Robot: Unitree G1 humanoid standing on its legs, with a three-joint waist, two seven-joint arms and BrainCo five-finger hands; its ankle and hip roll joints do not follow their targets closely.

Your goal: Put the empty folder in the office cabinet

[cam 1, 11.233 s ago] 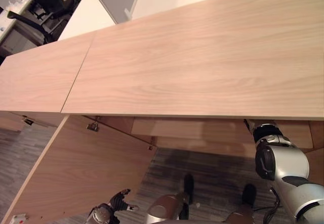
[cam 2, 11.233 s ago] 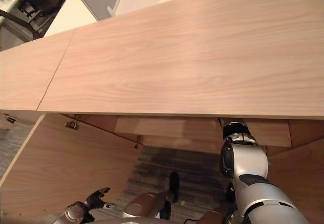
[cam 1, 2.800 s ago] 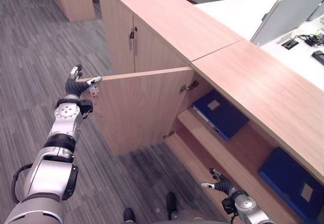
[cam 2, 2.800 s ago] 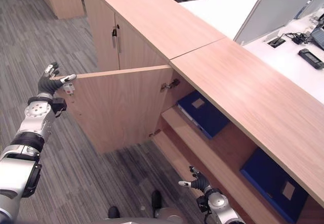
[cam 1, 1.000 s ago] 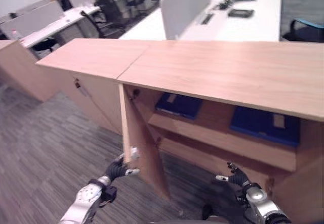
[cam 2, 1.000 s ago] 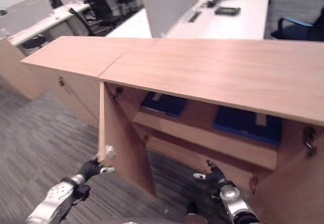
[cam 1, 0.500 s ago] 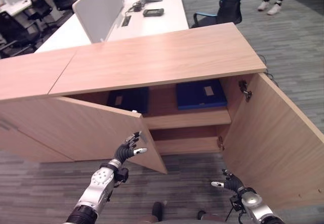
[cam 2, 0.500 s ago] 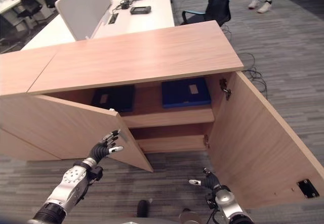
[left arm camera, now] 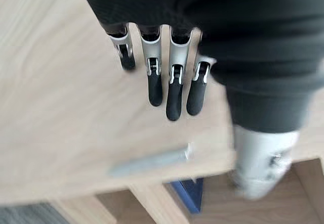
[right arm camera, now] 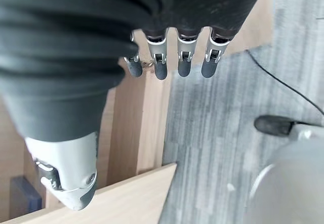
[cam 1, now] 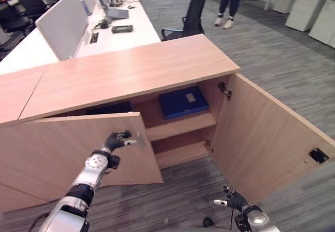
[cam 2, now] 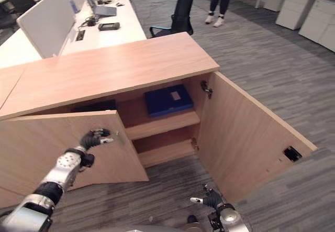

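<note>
Left eye view: one blue folder [cam 1: 183,101] lies flat on the upper shelf [cam 1: 180,125] of the office cabinet [cam 1: 125,72], right of centre; a second dark folder [cam 1: 107,108] sits further left on the same shelf, half hidden behind the left door [cam 1: 68,148]; count two folders, two doors, two shelves. I hold nothing in either hand, so I judge the placing done and the closing step in hand. My left hand [cam 1: 118,139] has its fingers [left arm camera: 173,90] straight and loose against the left door's free edge, by the handle [left arm camera: 149,162]; that door stands partly swung shut. The right door [cam 1: 267,137] stands wide open; my right hand [cam 1: 232,199] hangs low and near, fingers relaxed, clear of it. Next I judge: push the left door flush, then reach for the right door's outer edge.
</note>
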